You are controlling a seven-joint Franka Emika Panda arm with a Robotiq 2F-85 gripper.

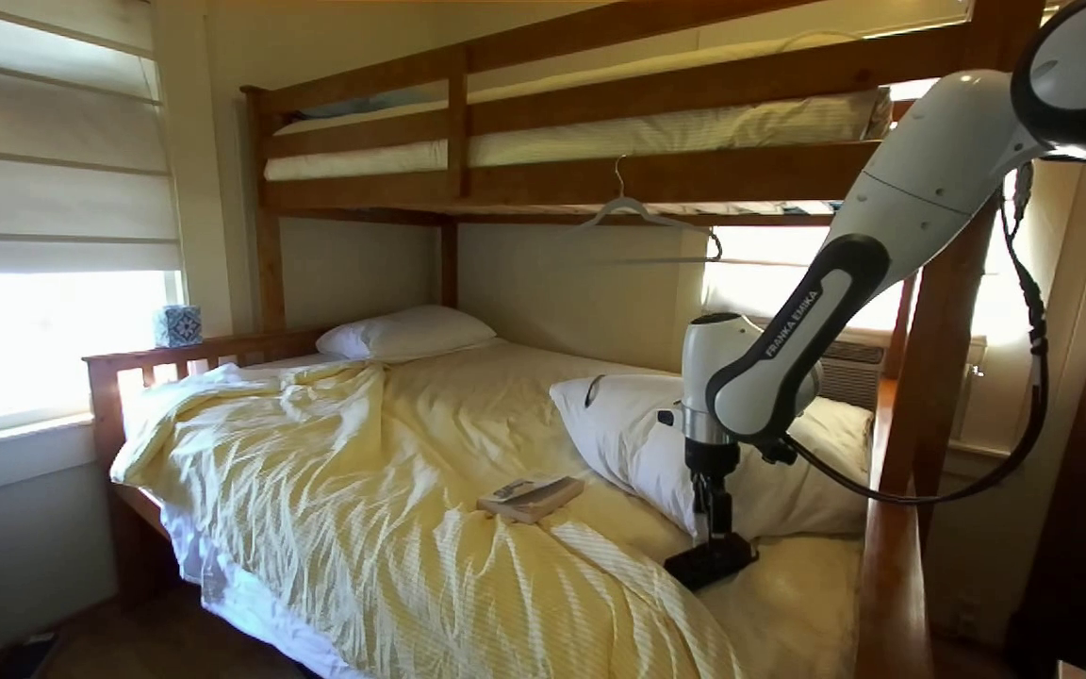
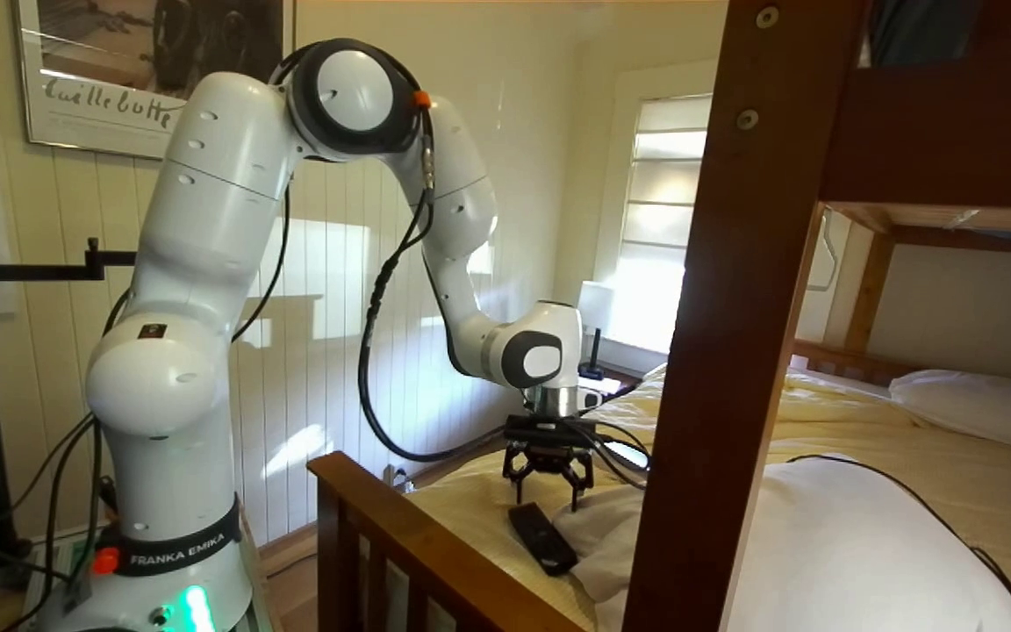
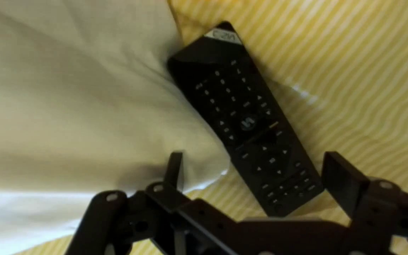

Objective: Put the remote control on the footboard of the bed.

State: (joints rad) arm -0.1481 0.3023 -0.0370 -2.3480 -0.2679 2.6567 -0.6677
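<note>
The black remote control (image 3: 243, 120) lies on the yellow striped sheet against the edge of a white pillow. It shows in both exterior views (image 1: 711, 564) (image 2: 542, 539). My gripper (image 3: 251, 166) is open above it, with the remote's lower end slanting between the fingers in the wrist view. In both exterior views the gripper (image 1: 711, 528) (image 2: 547, 502) points down at the remote. The dark brown footboard (image 2: 444, 544) of the bed (image 1: 364, 528) stands at the end nearest the arm base, with its tall upright post (image 2: 716, 316). It also shows in an exterior view (image 1: 894, 575).
White pillows (image 1: 637, 438) lie next to the gripper. A pale flat item (image 1: 532, 498) lies on the rumpled sheet. The upper bunk rail (image 1: 675, 184) runs above, with a hanger (image 1: 633, 206) on it. A cable (image 1: 977, 490) hangs from the arm near the footboard.
</note>
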